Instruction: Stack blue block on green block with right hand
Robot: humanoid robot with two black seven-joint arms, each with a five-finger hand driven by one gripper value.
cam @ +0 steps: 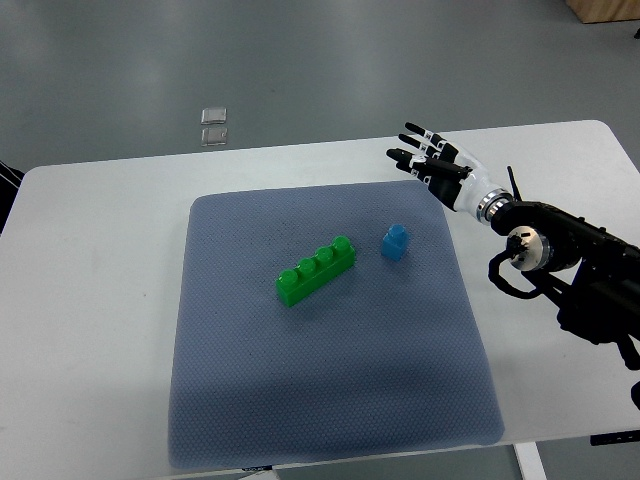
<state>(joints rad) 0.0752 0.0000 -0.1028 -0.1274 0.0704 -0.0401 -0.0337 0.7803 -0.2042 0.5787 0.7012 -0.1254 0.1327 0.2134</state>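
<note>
- Blue block (pixel 395 241) and green block (pixel 316 270) on grey mat (pixel 250 380), near but apart.
- Right hand (pixel 432 160) above mat's far corner, fingers spread, holding nothing.

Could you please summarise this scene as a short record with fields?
surface: white table with a grey-blue textured mat
target: long green plastic studded block, lying diagonally on the mat
object to move: small blue plastic block, on the mat just right of the green one, not touching
right hand: open, empty, above the mat's far right corner
left arm: not in view
stacking: not yet done
</note>
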